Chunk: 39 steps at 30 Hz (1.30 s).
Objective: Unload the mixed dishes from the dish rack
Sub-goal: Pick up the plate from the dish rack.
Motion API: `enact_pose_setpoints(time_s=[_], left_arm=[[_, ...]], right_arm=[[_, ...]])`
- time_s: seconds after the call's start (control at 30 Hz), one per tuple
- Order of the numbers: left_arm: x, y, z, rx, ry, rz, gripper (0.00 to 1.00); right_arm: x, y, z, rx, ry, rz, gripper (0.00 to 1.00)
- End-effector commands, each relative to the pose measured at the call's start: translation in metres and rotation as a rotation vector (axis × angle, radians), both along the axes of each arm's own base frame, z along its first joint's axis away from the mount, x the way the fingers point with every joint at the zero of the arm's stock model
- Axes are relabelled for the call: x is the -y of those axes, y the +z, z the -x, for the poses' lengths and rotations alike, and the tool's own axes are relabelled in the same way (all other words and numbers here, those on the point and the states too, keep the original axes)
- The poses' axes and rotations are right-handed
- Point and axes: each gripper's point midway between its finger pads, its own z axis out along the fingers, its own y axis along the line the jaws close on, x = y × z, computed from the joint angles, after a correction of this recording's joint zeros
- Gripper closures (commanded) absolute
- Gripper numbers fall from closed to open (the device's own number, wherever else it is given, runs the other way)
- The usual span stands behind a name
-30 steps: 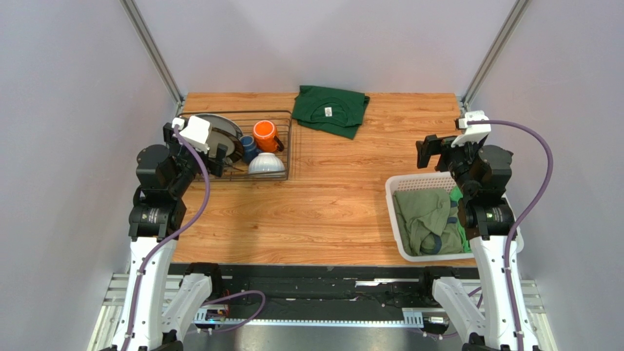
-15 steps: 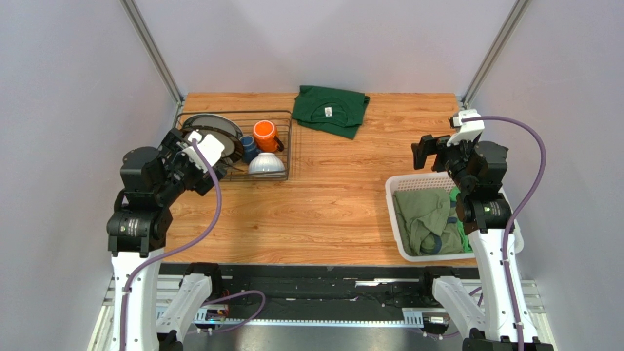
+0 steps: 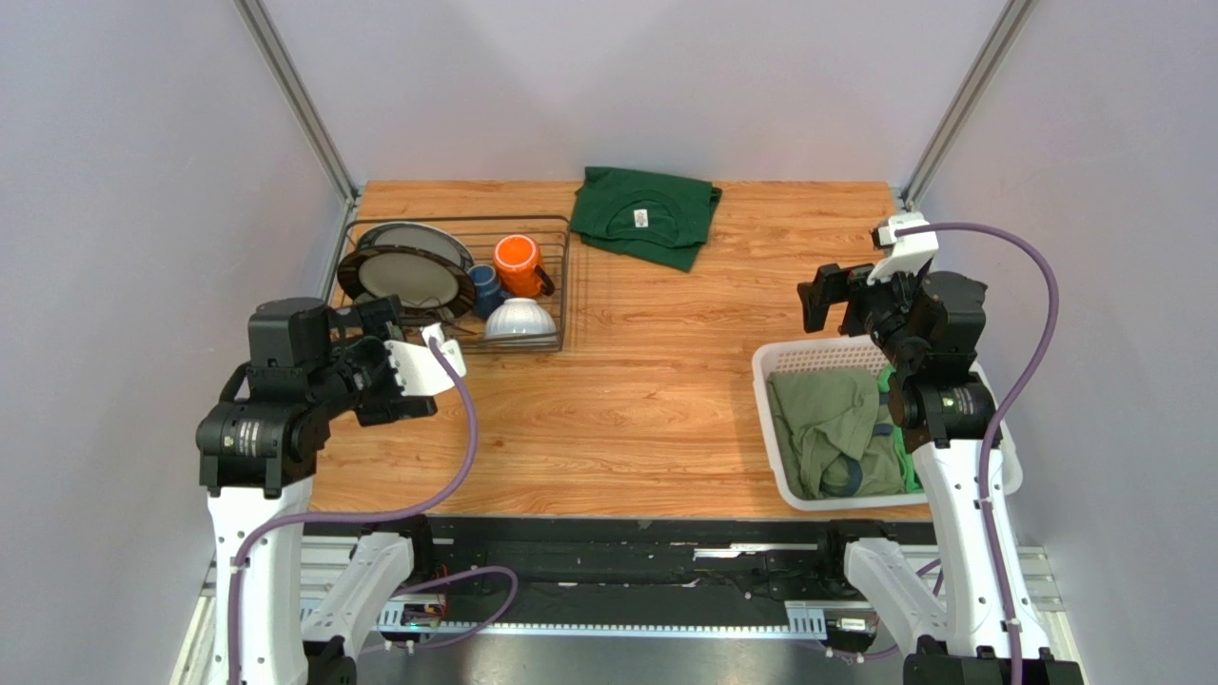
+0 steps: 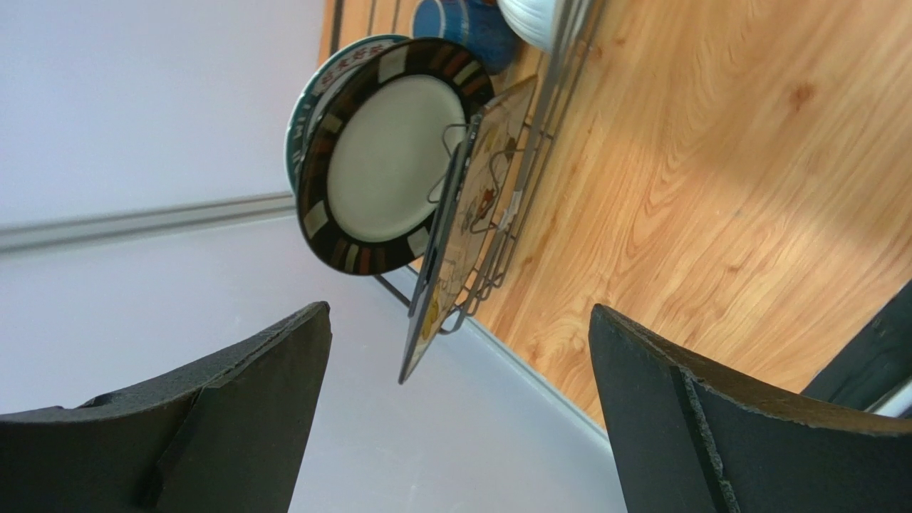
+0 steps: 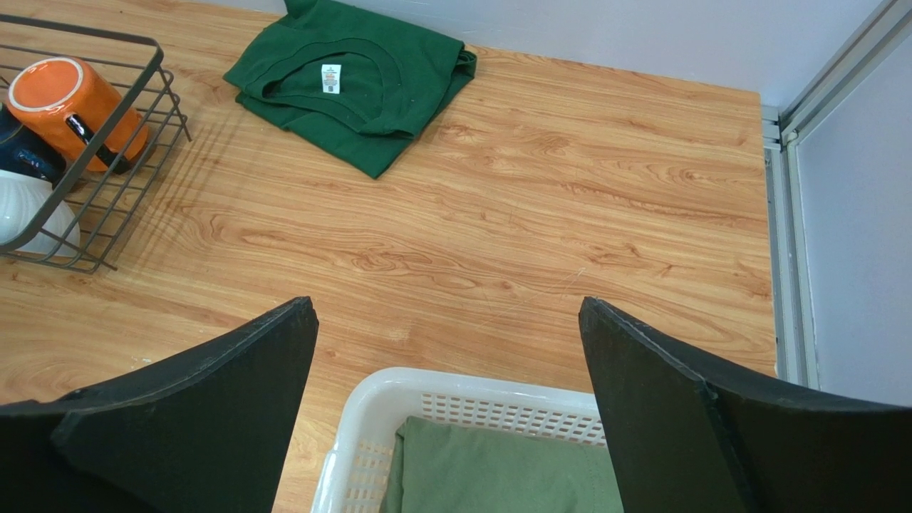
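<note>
Cream square plate [image 4: 460, 262], unclear from above, shows edge-on at left wrist; left fingers [image 4: 214, 428] and right fingers [image 5: 193, 406] gape empty.

The worktop [image 3: 644, 400] is finished in smooth, low-sheen wood grain. The dish rack [image 3: 558, 286] is formed of thin dark metal wire. The round plate [image 4: 391, 160] and orange mug [image 5: 77, 107] are gloss-glazed. The right-edge basket [image 5: 471, 390] is moulded in white plastic.

L gripper [image 4: 458, 321] & R gripper [image 5: 444, 310]: jaws spread wide, empty.
</note>
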Motion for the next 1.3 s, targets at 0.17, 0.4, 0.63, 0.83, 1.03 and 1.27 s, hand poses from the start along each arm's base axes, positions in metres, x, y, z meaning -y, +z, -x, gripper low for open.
enact_pose_setpoints(time_s=[0.17,0.4,0.63,0.83,1.03,1.27], left_arm=[[-0.009,-0.033,-0.027,-0.103,-0.159,-0.225,0.03],[-0.023,-0.053,-0.059,-0.161,-0.11,-0.275,0.02],[-0.026,-0.066,-0.087,-0.164,-0.099,-0.279,0.01],[-0.026,-0.077,-0.109,-0.174,-0.105,-0.276,0.04],[-0.034,-0.092,-0.122,-0.195,-0.079,-0.274,0.07],[-0.042,-0.105,-0.131,-0.209,-0.053,-0.287,0.14]], right_arm=[[-0.004,0.012,0.001,0.034,0.027,0.004,0.0],[-0.005,0.011,0.001,0.034,0.034,0.006,0.0],[-0.005,0.009,0.0,0.032,0.036,0.011,0.01],[-0.005,0.008,-0.001,0.03,0.037,0.015,0.01],[-0.004,0.006,-0.003,0.023,0.036,0.018,0.01],[-0.004,0.004,-0.003,0.018,0.036,0.023,0.0]])
